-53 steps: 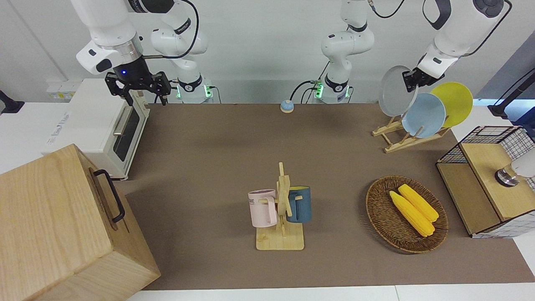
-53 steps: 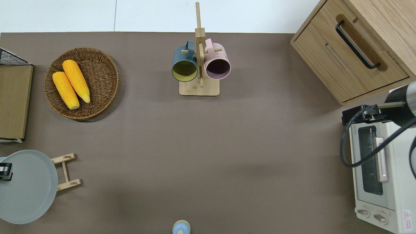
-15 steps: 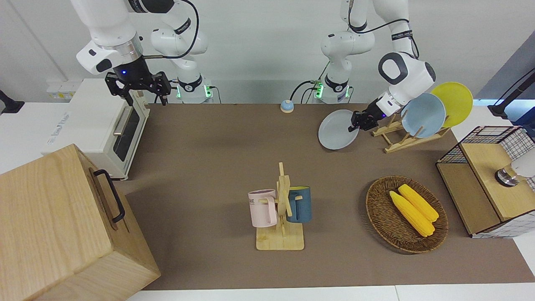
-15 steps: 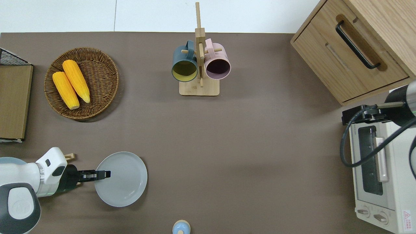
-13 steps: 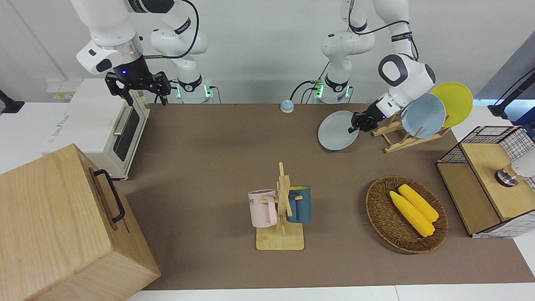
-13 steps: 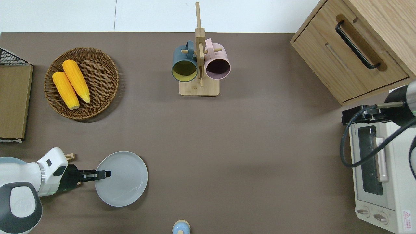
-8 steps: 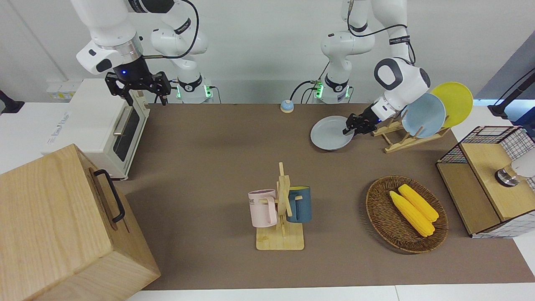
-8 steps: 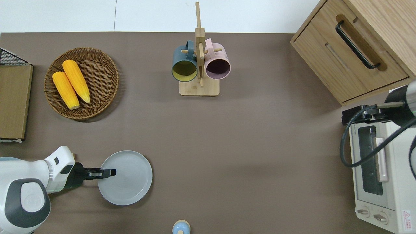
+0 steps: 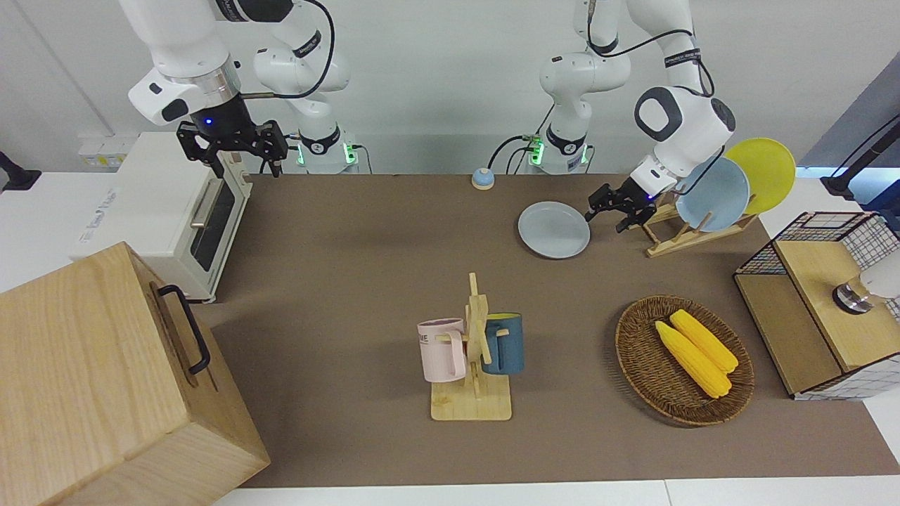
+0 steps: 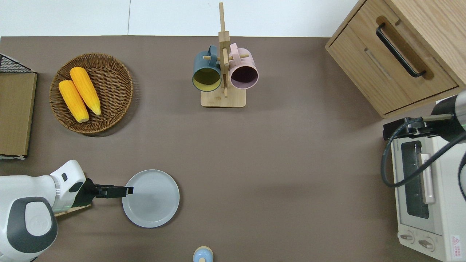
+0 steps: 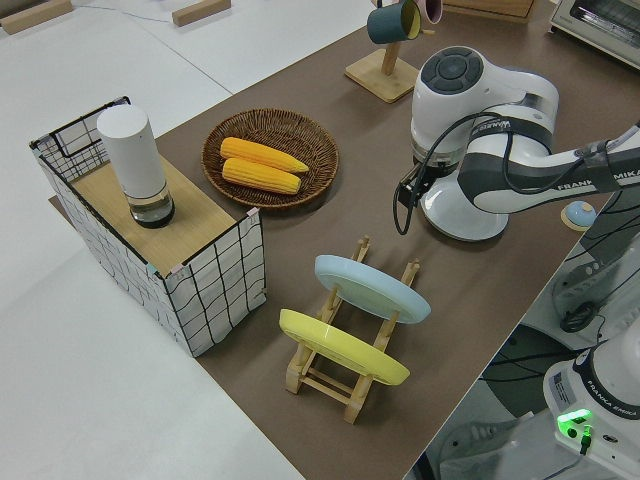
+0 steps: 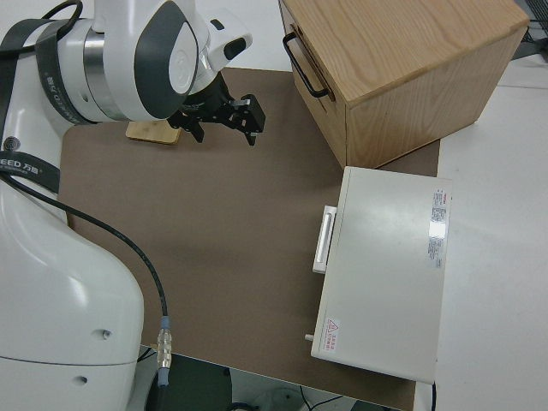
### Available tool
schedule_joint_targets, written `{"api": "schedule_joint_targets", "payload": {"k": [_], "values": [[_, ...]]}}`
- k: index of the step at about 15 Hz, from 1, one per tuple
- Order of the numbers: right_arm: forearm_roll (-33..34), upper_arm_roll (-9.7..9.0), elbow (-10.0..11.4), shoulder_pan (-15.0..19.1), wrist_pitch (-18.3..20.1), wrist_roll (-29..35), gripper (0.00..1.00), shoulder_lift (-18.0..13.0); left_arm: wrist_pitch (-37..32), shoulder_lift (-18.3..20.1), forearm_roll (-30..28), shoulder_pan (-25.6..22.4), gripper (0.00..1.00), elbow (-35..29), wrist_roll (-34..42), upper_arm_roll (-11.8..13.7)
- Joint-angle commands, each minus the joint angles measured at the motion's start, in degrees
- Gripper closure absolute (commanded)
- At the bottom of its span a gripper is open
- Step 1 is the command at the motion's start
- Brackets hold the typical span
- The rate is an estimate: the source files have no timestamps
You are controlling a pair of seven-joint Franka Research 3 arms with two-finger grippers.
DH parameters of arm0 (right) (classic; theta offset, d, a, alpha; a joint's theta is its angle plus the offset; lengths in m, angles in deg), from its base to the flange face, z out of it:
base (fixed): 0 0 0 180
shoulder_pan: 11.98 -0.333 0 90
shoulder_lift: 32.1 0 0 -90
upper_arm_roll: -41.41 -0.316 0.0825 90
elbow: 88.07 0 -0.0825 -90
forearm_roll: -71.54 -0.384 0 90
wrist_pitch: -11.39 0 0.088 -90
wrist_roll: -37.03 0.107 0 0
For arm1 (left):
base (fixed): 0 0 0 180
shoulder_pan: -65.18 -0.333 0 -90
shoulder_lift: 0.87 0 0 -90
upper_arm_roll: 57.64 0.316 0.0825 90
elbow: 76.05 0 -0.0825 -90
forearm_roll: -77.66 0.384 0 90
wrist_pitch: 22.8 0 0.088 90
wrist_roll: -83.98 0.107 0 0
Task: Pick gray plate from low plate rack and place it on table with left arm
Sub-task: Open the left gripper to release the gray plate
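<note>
The gray plate (image 9: 554,230) (image 10: 150,198) lies flat on the brown table (image 9: 351,246), beside the low plate rack (image 9: 675,235) (image 11: 340,385) toward the left arm's end. My left gripper (image 9: 606,216) (image 10: 128,190) is open at the plate's rim on the rack's side, with its fingers spread and nothing between them. The rack holds a light blue plate (image 9: 711,193) and a yellow plate (image 9: 763,172). The right arm is parked with its gripper (image 9: 232,151) (image 12: 224,120) open.
A mug stand (image 9: 472,351) with two mugs and a wicker basket (image 9: 636,365) of corn stand farther from the robots. A small blue bell (image 9: 482,178) sits near the bases. A toaster oven (image 9: 176,211), wooden cabinet (image 9: 105,379) and wire crate (image 9: 830,302) line the table's ends.
The left arm carried the gray plate down off the rack, tilted it flat onto the table and slid it toward the middle. Its fingers have opened and let go.
</note>
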Motion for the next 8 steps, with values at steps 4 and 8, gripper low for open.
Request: {"api": "schedule_joint_targets", "payload": {"k": [4, 8], "values": [[-0.2, 0.34, -0.4, -0.4, 0.1, 0.2, 0.017, 0.0, -16.4, 2.9, 15.2, 0.8, 0.00, 16.1, -18.1, -2.6], [-0.2, 0.34, -0.4, -0.4, 0.1, 0.2, 0.017, 0.0, -24.2, 2.3, 18.5, 0.9, 0.00, 25.8, -19.1, -3.3]]}}
